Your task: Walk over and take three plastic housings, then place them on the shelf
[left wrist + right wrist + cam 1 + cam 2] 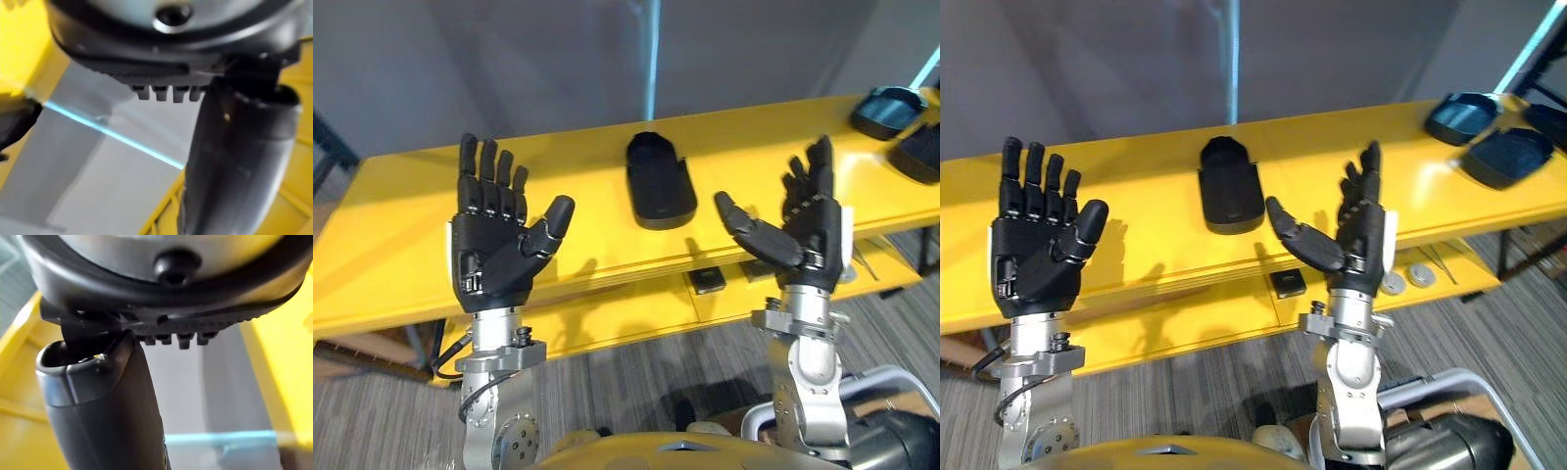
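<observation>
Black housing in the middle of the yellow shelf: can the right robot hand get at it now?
Probably yes. The right robot hand is open and empty, raised to the right of the black housing, which lies uncovered on the yellow shelf with nothing between them.

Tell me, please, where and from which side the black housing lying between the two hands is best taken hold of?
Probably across its two long side walls, near the middle, coming from above. The housing lies flat on the yellow shelf with its long axis pointing away from the robot, so its narrow width suits a thumb-and-finger pinch. The open right hand looks nearer.
</observation>
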Controlling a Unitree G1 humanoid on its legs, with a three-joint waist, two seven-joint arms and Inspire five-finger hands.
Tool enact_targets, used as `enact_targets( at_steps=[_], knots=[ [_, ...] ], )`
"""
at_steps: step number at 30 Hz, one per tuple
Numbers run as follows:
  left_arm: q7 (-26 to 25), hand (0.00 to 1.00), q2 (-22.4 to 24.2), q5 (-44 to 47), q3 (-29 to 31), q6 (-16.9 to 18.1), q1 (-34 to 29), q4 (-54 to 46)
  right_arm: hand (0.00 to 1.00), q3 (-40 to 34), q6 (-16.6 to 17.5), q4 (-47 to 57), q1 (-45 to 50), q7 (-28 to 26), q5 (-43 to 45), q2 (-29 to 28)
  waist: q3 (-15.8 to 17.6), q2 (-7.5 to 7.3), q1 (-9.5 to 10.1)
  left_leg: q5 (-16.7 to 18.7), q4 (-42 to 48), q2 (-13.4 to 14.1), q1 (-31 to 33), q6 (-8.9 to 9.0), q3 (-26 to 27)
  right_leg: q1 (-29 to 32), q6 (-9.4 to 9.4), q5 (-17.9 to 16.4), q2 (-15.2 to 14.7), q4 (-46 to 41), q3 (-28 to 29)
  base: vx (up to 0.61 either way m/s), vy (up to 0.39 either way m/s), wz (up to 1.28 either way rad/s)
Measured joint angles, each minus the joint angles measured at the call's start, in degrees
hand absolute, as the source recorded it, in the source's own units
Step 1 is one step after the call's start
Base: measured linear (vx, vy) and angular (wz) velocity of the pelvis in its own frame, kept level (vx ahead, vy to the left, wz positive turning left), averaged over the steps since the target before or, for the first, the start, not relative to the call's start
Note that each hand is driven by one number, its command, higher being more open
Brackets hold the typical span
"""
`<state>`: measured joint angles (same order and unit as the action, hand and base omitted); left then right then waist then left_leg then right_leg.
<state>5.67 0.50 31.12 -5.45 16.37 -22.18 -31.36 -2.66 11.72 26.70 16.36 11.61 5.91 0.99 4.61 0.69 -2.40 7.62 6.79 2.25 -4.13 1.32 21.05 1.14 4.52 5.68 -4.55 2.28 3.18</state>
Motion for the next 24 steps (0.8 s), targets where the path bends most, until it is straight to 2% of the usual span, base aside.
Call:
enact_targets(
  at_steps=[3, 5, 8, 12, 14, 15, 16, 18, 20, 21, 22, 23, 24],
  knots=[
    [-0.2, 1.0, -1.1, -0.6, -3.4, -0.5, 0.3, 1.7, 1.0, -3.7, -0.2, 3.4, 4.7, 0.2, 0.0, -1.1, -0.2, 0.12, -1.4, 2.8, 2.8, 1.6, -0.4, 0.45, 4.7, 0.8, 0.1, 0.4, 1.6, 0.0, 4.5, 0.0, -0.001, -0.8],
    [-0.6, 1.0, -1.1, -2.3, -5.2, -1.0, 0.5, 2.9, 1.0, -6.3, 0.0, 4.8, 7.0, 0.1, 0.1, -1.3, -0.2, 0.23, -3.14, 4.8, 5.0, 2.9, -0.3, 0.66, 7.6, 1.5, 0.3, 0.5, 2.5, 0.0, 7.0, -0.02, 0.001, -0.73],
    [-1.7, 1.0, -1.6, -2.6, -7.0, -1.6, 2.0, 4.1, 1.0, -9.2, 0.2, 4.8, 9.7, 0.1, 1.6, -1.6, -0.2, 0.45, -4.65, 7.0, 8.3, 4.2, 0.0, 1.17, 10.0, 2.2, 0.36, 0.6, 3.8, -0.2, 10.1, -0.01, 0.012, -0.63],
    [-5.0, 1.0, -1.4, -4.7, -7.2, -2.0, 3.9, 4.1, 1.0, -8.3, 0.4, 4.8, 11.2, -1.6, 1.8, -1.9, -0.4, 1.59, -4.38, 9.4, 11.1, 4.5, 1.6, 1.39, 3.3, 5.0, 0.72, 1.1, 5.6, -1.2, 14.8, 0.01, 0.0, -0.66],
    [-4.9, 1.0, -1.3, -4.8, -7.2, -2.6, 4.6, 4.0, 1.0, -7.4, 0.4, 4.8, 11.2, -1.6, 2.1, -1.9, -0.3, 1.55, -3.98, 9.5, 12.4, 3.6, 1.8, 1.3, 1.2, 5.4, 0.8, 1.2, 5.8, -1.3, 16.0, -0.03, 0.013, -0.39],
    [-5.0, 1.0, -1.1, -4.7, -6.8, -2.8, 4.3, 4.0, 1.0, -5.5, 0.4, 4.8, 10.4, -1.9, 2.7, -1.8, -0.3, 1.46, -2.94, 9.6, 14.6, 2.9, 1.9, 1.15, -3.6, 5.5, 0.69, 1.1, 6.3, -1.9, 18.1, -0.05, 0.026, -0.92],
    [-5.3, 1.0, -0.9, -4.7, -5.8, -2.8, 4.2, 3.9, 1.0, -3.6, 0.4, 4.8, 8.9, -2.4, 4.0, -1.6, -0.4, 1.75, -1.8, 10.1, 16.9, 2.1, 2.5, 0.08, -9.2, 5.8, 0.54, 0.7, 7.2, -2.7, 20.6, -0.04, 0.019, -1.03],
    [-6.5, 1.0, -0.8, -4.6, -4.8, -2.8, 4.1, 3.0, 1.0, -0.7, 0.6, 4.8, 6.8, -2.6, 4.1, -1.6, -0.5, 1.96, -0.88, 10.8, 19.7, 1.0, 3.8, -0.96, -14.1, 7.0, 0.29, 0.5, 7.8, -3.5, 22.4, -0.03, 0.037, -0.93],
    [-7.7, 1.0, -0.7, -4.7, -4.8, -2.8, 3.9, 1.0, 1.0, 2.1, 1.1, 4.8, 5.7, -2.5, 4.1, -1.4, -0.4, 2.28, -0.55, 12.4, 18.5, 0.7, 4.0, -2.04, -14.8, 8.7, -0.48, -0.1, 8.0, -3.3, 22.0, -0.11, 0.071, -0.79],
    [-7.9, 1.0, -0.4, -4.7, -4.8, -2.8, 4.1, 0.3, 1.0, 2.7, 1.2, 4.8, 5.3, -2.5, 4.0, -1.2, -0.5, 2.98, -0.56, 13.9, 16.5, 1.4, 3.8, -2.29, -14.7, 9.6, -1.13, -0.5, 8.4, -3.1, 21.3, -0.14, 0.065, -0.58],
    [-8.1, 1.0, -0.1, -4.7, -4.8, -2.8, 5.1, 0.0, 1.0, 3.0, 1.5, 4.5, 5.0, -2.1, 4.0, -1.6, 0.3, 3.11, -0.03, 14.9, 15.5, 2.2, 3.6, -1.46, -13.5, 12.0, -0.92, -0.2, 8.6, -6.7, 19.0, -0.12, 0.047, -0.5],
    [-8.3, 1.0, -0.3, -4.7, -4.8, -2.8, 5.1, 0.1, 1.0, 3.3, 1.5, 4.5, 5.5, -1.9, 4.0, -1.9, 0.4, 2.96, 0.31, 15.1, 15.5, 2.1, 3.5, -1.51, -12.9, 13.0, -0.85, -0.3, 8.6, -9.2, 18.1, -0.08, 0.027, -0.39],
    [-8.5, 1.0, -0.6, -4.6, -4.8, -2.8, 4.8, 0.3, 1.0, 3.3, 1.5, 4.5, 6.2, -1.6, 4.3, -2.0, 0.2, 2.28, 0.3, 15.2, 15.9, 1.3, 3.4, -1.32, -12.9, 13.1, -0.25, 0.1, 8.0, -10.2, 17.3, -0.02, 0.049, -0.13]
  ],
)
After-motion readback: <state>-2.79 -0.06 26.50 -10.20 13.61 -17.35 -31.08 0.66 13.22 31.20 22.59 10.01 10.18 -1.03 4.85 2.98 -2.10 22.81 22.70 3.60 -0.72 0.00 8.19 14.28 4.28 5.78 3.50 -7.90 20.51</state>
